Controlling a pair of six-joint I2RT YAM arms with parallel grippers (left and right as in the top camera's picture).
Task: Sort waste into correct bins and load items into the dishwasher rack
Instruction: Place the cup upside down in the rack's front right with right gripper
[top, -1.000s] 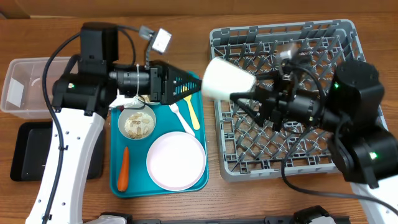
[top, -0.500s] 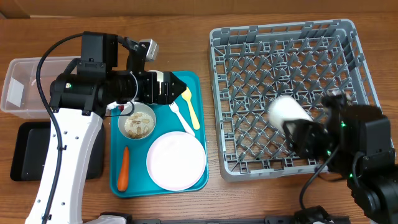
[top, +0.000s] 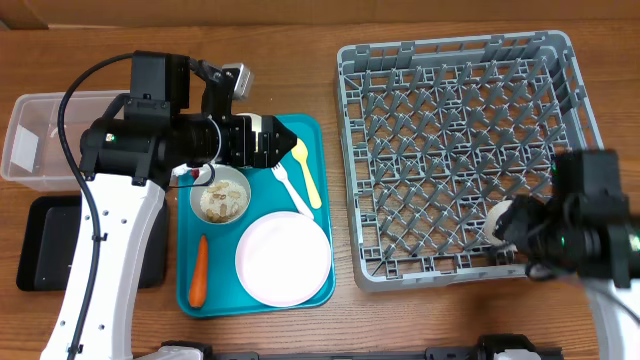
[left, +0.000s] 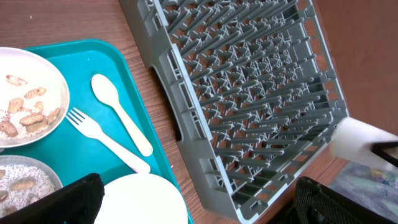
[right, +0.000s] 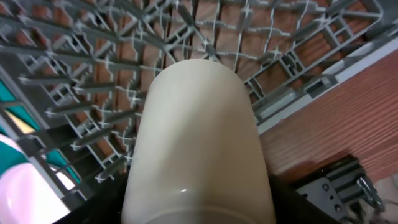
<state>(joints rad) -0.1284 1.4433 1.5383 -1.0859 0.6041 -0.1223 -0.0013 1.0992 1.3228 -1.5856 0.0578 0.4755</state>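
My right gripper (top: 510, 225) is shut on the white cup (top: 498, 222) and holds it on end over the front right corner of the grey dishwasher rack (top: 470, 60). In the right wrist view the cup (right: 199, 137) fills the space between the fingers, above the rack's pegs (right: 93, 81). My left gripper (top: 292, 142) is open and empty, above the teal tray's far end. Below it lie the yellow spoon (left: 121, 121), the white fork (left: 102, 140), the plate (left: 140, 199) and two bowls with food bits (left: 28, 99). The carrot (top: 199, 270) lies on the tray's left side.
The teal tray (top: 325, 215) sits left of the rack. The clear tub (top: 40, 120) and the black tray (top: 40, 250) stand at the far left. The left arm's white link crosses the table's front left. I see no napkin or red wrapper.
The right arm carried the cup from the rack's left edge across the rack to its front right corner and lower. The left gripper came down and shifted a little sideways, then stayed still.
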